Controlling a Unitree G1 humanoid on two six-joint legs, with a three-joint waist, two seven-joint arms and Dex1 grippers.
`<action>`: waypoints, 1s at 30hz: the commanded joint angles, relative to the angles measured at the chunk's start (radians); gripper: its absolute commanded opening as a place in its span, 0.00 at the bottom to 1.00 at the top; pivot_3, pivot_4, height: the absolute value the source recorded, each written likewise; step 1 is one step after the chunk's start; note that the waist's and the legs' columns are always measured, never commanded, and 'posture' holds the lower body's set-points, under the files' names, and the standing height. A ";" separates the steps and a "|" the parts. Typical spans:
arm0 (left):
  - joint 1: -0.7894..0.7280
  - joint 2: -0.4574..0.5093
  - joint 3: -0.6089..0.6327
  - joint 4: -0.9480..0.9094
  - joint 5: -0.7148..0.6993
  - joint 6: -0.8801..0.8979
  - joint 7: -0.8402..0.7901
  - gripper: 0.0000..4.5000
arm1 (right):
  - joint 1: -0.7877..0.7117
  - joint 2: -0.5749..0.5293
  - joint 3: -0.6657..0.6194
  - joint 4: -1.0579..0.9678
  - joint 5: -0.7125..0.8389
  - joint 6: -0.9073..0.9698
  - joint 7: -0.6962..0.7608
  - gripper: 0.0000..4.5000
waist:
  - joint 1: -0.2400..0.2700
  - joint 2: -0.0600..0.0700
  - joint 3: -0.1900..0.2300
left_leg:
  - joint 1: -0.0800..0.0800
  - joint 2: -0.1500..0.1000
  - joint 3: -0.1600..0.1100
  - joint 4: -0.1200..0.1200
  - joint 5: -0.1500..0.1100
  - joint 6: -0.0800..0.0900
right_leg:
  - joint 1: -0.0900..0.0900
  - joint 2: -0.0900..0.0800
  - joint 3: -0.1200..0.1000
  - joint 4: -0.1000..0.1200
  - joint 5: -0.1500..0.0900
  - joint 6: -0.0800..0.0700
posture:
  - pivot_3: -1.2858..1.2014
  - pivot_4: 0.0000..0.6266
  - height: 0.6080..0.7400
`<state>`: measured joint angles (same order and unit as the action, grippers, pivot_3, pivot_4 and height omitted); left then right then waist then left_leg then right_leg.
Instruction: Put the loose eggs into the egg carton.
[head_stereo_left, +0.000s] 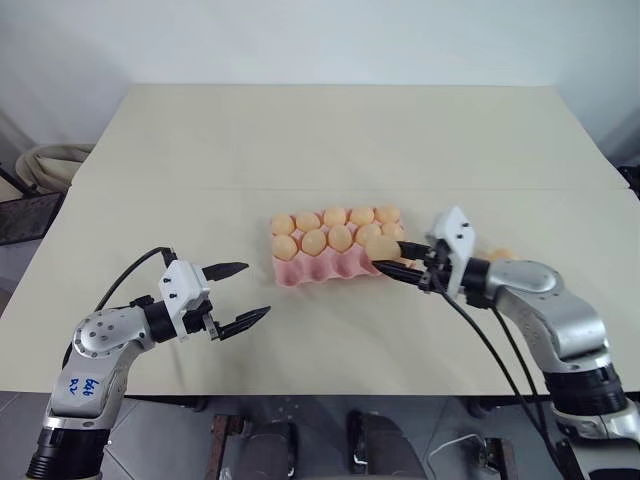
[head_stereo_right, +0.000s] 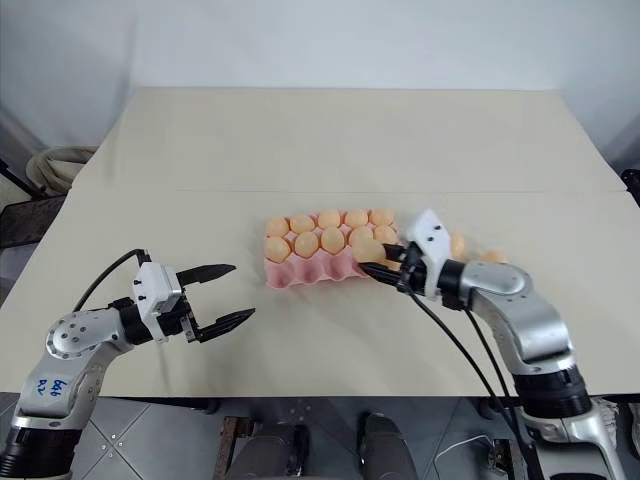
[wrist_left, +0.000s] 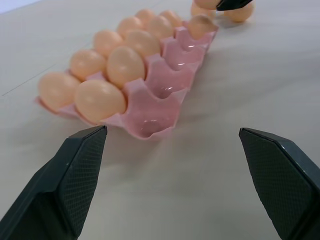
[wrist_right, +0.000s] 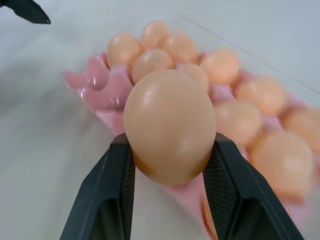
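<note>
The pink egg carton (head_stereo_left: 318, 270) lies in the middle of the table, its two far rows filled with tan eggs and its near row of cups bare except for an egg in the right end cup. My right gripper (head_stereo_left: 388, 256) hangs over the carton's right near corner, shut on one egg (wrist_right: 170, 125) pinched between both fingers. Two loose eggs (head_stereo_right: 490, 256) lie on the table just right of the carton, partly hidden behind that arm. My left gripper (head_stereo_left: 240, 292) hovers open and empty to the left of the carton (wrist_left: 165, 92), pointing at it.
The beige table (head_stereo_left: 330, 140) stretches far behind the carton. A seam (head_stereo_left: 180, 187) crosses it. Cables trail from both wrists toward the near edge. Dark furniture stands off the table's left side (head_stereo_left: 30, 200).
</note>
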<state>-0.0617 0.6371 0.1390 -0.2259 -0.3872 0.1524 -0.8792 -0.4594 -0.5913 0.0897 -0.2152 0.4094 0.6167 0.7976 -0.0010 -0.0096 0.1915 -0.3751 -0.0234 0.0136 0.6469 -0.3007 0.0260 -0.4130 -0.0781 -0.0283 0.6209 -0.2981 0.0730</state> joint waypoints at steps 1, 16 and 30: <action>0.011 -0.001 0.019 -0.051 -0.017 0.000 0.012 1.00 | -0.028 0.005 0.012 -0.001 -0.010 0.030 -0.012 0.50 | 0.001 0.000 0.000 | -0.001 0.000 0.000 0.000 0.000 0.000 | 0.000 0.000 0.000 0.000 0.000 0.000 | 0.52 0.24 1.00; -0.054 -0.021 -0.037 -0.007 -0.014 0.000 -0.020 1.00 | 0.324 -0.148 -0.359 -0.199 0.090 0.005 0.042 0.99 | 0.022 0.000 0.000 | -0.001 0.000 -0.002 0.000 -0.005 0.002 | 0.002 0.000 -0.003 -0.005 0.000 0.001 | 0.52 0.24 1.00; -0.223 -0.057 -0.122 0.173 0.003 -0.046 -0.124 1.00 | 0.877 0.024 -0.741 -0.275 0.078 -0.286 -0.004 0.99 | 0.003 0.000 0.000 | 0.005 0.000 0.006 0.002 -0.001 0.004 | 0.005 0.001 0.005 0.001 0.001 0.001 | 0.52 0.24 1.00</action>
<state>-0.2693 0.5828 0.0165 -0.0552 -0.3846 0.1263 -0.9965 0.4132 -0.5716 -0.6186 -0.4498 0.4898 0.3669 0.8136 0.0017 -0.0097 0.1915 -0.3694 -0.0232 0.0192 0.6488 -0.3018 0.0296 -0.4082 -0.0772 -0.0232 0.6219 -0.2974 0.0744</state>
